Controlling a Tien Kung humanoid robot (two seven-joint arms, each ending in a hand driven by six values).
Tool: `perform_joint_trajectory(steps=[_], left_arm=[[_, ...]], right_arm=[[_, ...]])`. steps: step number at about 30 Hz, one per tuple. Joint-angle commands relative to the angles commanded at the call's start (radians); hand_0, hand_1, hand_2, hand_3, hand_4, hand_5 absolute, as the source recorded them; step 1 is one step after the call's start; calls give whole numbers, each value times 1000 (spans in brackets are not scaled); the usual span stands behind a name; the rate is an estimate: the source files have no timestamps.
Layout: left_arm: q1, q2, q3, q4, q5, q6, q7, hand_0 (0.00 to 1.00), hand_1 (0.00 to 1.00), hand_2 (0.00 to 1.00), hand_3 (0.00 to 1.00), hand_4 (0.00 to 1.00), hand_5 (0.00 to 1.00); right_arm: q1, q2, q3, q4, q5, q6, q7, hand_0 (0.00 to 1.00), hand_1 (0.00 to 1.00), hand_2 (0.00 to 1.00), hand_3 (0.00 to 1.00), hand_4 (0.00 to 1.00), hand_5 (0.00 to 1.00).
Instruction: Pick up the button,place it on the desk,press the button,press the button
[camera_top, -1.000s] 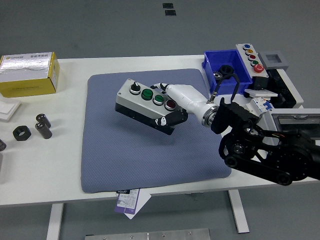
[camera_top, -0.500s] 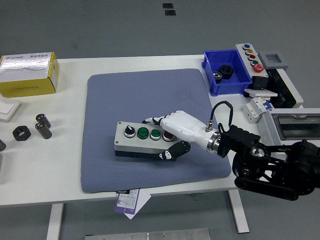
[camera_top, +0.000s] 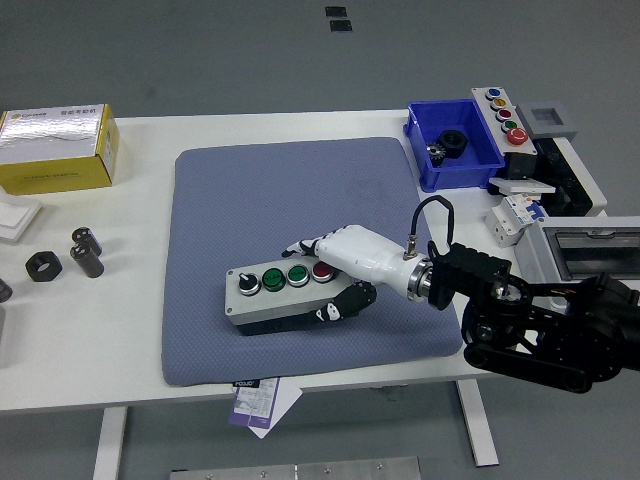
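Note:
A grey button box (camera_top: 262, 300) with a black knob, two green buttons and a red button lies on the blue-grey mat (camera_top: 300, 190), low on the mat near its front edge. My right hand (camera_top: 335, 275), white with black fingertips, is shut on the box's right end, fingers over the top by the red button and thumb against the front side. The box looks slightly tilted, left end lower. My left arm is out of view.
A blue bin (camera_top: 455, 148) with black parts and a second button box (camera_top: 502, 113) stand at the back right. A yellow box (camera_top: 57, 148) sits back left. Black nuts and cylinders (camera_top: 72, 255) lie at the left. White electrical parts (camera_top: 512, 205) are right.
My right hand has carried the button box from mid-mat down and to the left, lowering it onto the mat near the front edge. The hand still holds it.

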Motion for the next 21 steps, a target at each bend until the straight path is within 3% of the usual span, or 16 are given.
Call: perform_joint_trajectory(steps=[1,12,18,19,21], left_arm=[[0,0,1,0,0,0,0,688,631,554,603,674,217],[-3,3,5,0,4,0,0,689,631,554,603,674,217],[-4,4,5,0,5,0,0,689,631,554,603,674,217],[-4,4,4,0,6,0,0,688,631,554,602,674,217],[-4,3,4,0,5,0,0,688,631,554,602,674,217]], right_arm=[[-1,-1,-1,1,6,0,0,857,783,800,792,36,2],[-2,-15,-11,12,61,-6,-9,860,801,815,818,17,2],[5,-27,-12,17,90,-3,-10,868,807,828,843,28,2],[7,-30,-12,20,95,-3,-10,870,812,847,892,103,2],[13,-39,-14,29,108,-3,-8,870,812,847,892,103,2]])
